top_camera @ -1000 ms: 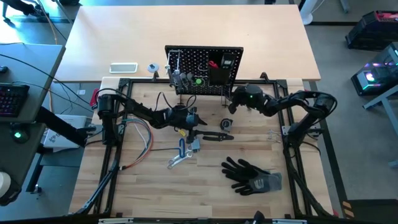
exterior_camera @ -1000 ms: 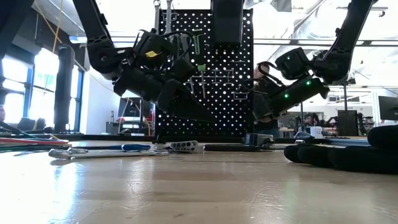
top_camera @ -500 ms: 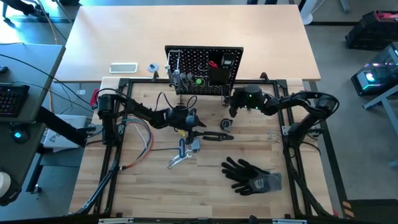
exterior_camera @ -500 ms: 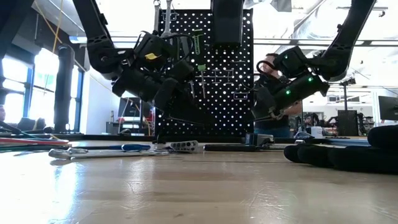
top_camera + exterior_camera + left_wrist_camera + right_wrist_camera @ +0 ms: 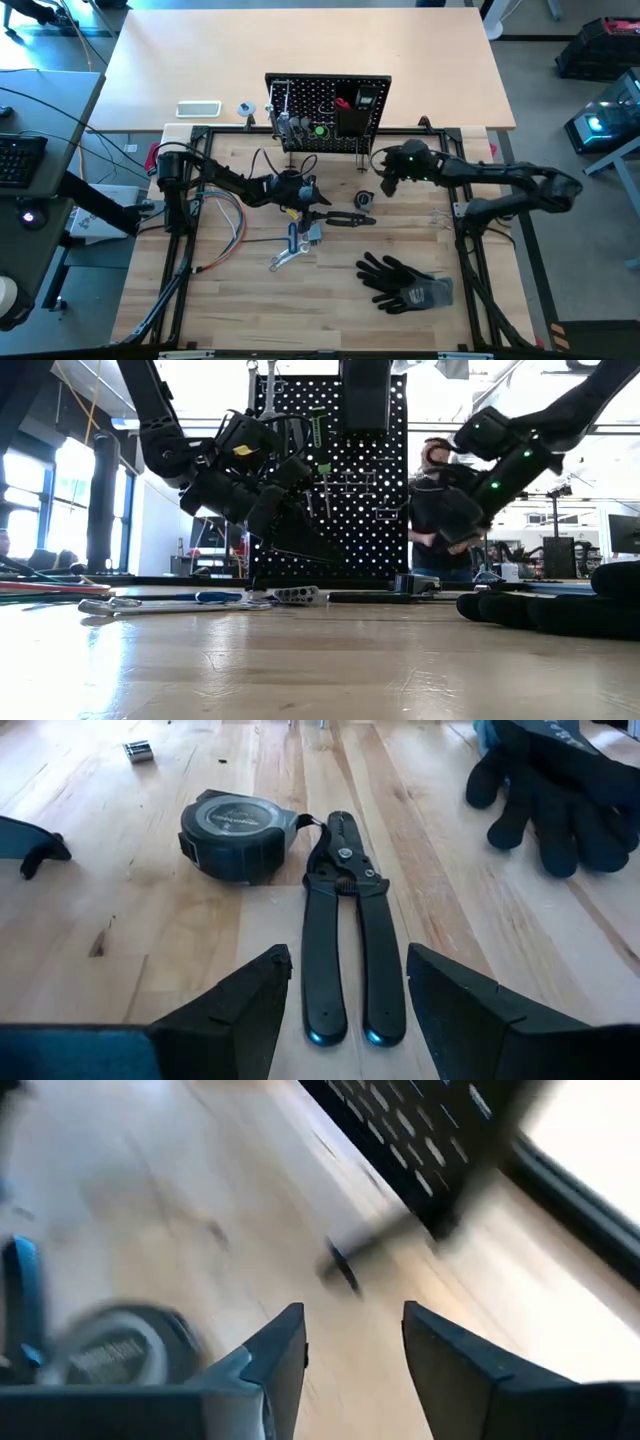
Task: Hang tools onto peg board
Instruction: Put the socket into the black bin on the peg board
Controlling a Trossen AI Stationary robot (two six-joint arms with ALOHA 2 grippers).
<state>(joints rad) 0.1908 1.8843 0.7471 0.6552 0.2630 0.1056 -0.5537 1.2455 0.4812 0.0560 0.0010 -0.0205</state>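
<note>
High view: bin (image 5: 352,122) on peg board (image 5: 327,110)

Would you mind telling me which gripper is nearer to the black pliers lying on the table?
Left. The left gripper hangs open right over the handles of the black pliers. The right gripper, empty, sits farther off, toward the peg board.
</note>
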